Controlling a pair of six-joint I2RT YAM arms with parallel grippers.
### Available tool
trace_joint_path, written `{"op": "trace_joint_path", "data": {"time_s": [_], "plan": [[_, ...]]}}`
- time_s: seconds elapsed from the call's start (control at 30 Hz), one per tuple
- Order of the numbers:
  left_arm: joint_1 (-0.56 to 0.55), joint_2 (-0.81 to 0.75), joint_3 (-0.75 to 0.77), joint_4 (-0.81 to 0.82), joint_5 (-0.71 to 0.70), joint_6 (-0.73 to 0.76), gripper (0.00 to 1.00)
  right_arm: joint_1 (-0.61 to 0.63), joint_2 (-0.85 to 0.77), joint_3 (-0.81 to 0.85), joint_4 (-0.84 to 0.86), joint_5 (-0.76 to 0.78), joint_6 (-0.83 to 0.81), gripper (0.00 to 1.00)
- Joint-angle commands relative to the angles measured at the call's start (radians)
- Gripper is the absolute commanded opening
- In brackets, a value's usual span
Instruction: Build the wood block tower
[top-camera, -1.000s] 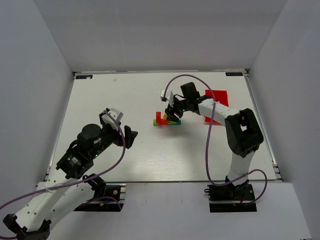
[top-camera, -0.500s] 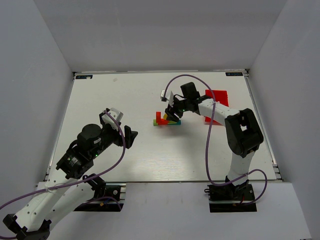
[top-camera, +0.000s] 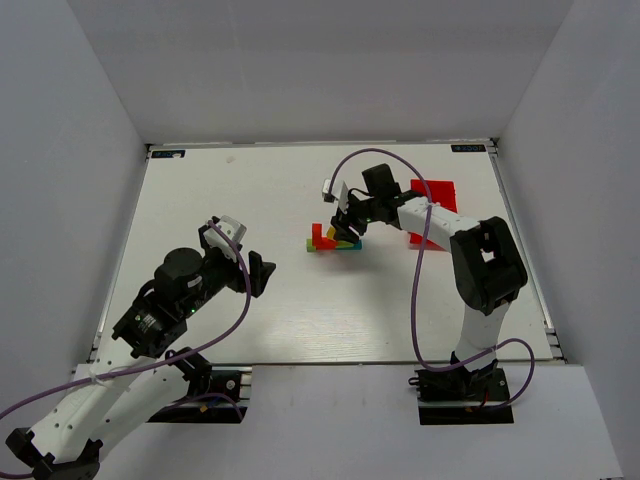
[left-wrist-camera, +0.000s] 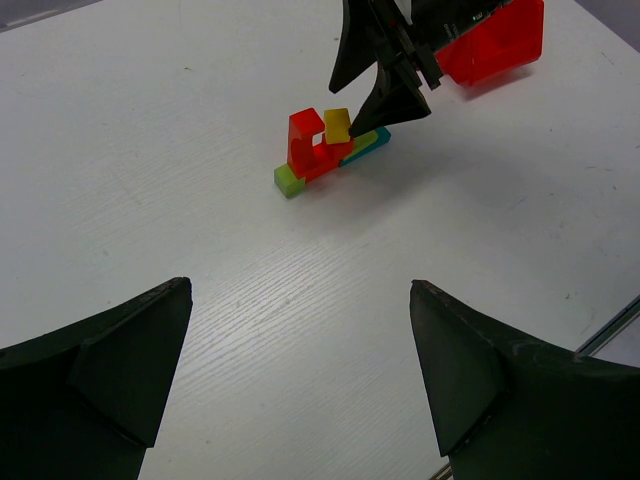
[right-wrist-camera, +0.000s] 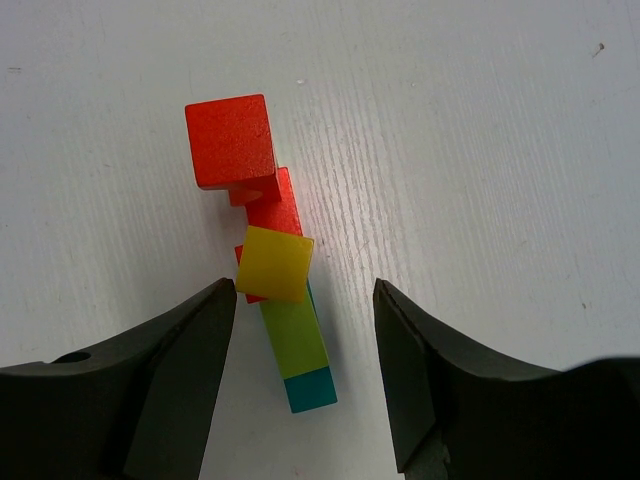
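Now the right gripper (right-wrist-camera: 305, 298) is hanging spread open over the blocks (left-wrist-camera: 306, 152) in the middle of the table (top-camera: 230, 200), hiding part of them from above. The left gripper (left-wrist-camera: 298, 300) is gaping wide, well apart.

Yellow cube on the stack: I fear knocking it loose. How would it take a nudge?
The yellow cube sits twisted out of line with the green bar below, so a nudge would probably slide it off, not roll it. Its flat wooden faces suggest stiff, light, easy to grip.

matt painted wood blocks (right-wrist-camera: 275, 265) rest on a finely grained white tabletop (right-wrist-camera: 480, 150).
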Motion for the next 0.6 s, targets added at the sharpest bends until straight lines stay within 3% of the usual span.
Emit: {"op": "trace_joint_path", "data": {"time_s": [0.0, 0.57], "plan": [[0.003, -0.001, 0.008, -0.003, -0.004, -0.006, 1.0, -0.002, -0.005, -0.005, 0.026, -0.001, -0.006, 0.63], [0.012, -0.001, 0.008, -0.003, -0.004, -0.006, 1.0, -0.004, -0.003, -0.006, 0.029, 0.008, -0.003, 0.62]]}}
